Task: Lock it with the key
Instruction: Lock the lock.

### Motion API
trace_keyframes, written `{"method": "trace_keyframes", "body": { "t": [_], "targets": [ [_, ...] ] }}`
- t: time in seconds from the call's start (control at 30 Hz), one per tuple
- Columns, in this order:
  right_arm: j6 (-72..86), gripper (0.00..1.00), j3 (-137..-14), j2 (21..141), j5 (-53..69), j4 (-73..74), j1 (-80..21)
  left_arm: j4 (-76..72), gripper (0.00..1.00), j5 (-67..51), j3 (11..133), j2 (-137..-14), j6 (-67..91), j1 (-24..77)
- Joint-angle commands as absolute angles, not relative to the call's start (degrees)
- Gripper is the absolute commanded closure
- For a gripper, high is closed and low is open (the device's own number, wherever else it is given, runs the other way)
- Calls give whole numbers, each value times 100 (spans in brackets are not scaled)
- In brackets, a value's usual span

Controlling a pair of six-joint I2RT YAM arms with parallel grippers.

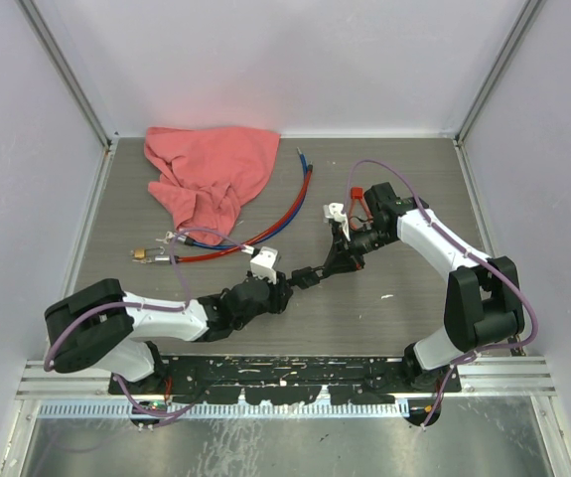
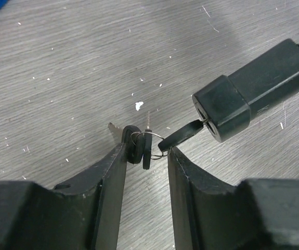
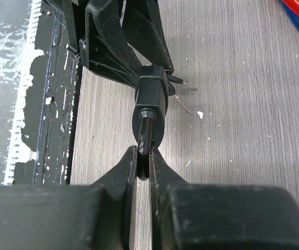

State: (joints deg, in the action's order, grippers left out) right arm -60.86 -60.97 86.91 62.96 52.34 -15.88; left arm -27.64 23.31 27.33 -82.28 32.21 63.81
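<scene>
From above, places the lock (image 1: 313, 272) a little right of the frame's centre. Sets it between the left gripper (image 1: 293, 281), reaching in from the lower left, and the right gripper (image 1: 333, 260), coming down from the upper right. Too small here to read either pair of fingers. Leaves a red cloth (image 1: 211, 169) at the upper left of the grey table (image 1: 404, 199), with red and blue cables (image 1: 283, 217) curving below it.

From the left wrist, finds the lock's black body right of centre, keyhole face turned toward the lens. Shows the key (image 2: 180, 136) pushed into that face, its black head sticking out toward the lower left and touching the tip of the finger on the frame's right. Hangs a wire ring (image 2: 157, 146) from the head, carrying spare keys (image 2: 138, 150) that rest against the other fingertip. Shows the jaws spread, with ring and keys in the gap and nothing pinched.

From the right wrist, sets the lock body at centre, just below the left gripper's dark fingers, with a thin black stem running down out of it. Shows the fingers at the bottom pressed together on that stem.
</scene>
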Motion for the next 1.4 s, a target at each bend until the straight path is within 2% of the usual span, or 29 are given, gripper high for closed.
{"method": "trace_keyframes", "body": {
  "t": [0.0, 0.27, 0.53, 0.63, 1.07, 1.37],
  "targets": [
    [-6122, 99, -6396, 8543, 6908, 5236, -1562, -3232, 63, 2740, 2981, -8217, 3017, 6407],
    [-6126, 99, -6384, 8571, 6895, 5238, -1552, -3282, 66, 2651, 2933, -8203, 2970, 6408],
    [-6124, 99, -6390, 8585, 6882, 5236, -1549, -3292, 95, 2600, 2861, -8136, 2829, 6407],
    [-6116, 99, -6394, 8587, 6860, 5238, -1550, -3157, 100, 2672, 2842, -8067, 2766, 6407],
    [-5997, 99, -6431, 8569, 7034, 5230, -1453, -2479, 100, 3237, 2491, -7667, 2317, 6398],
    [-5942, 99, -6442, 8604, 7170, 5233, -1416, -2436, 100, 3086, 2148, -7320, 2244, 6262]
  ]
}}
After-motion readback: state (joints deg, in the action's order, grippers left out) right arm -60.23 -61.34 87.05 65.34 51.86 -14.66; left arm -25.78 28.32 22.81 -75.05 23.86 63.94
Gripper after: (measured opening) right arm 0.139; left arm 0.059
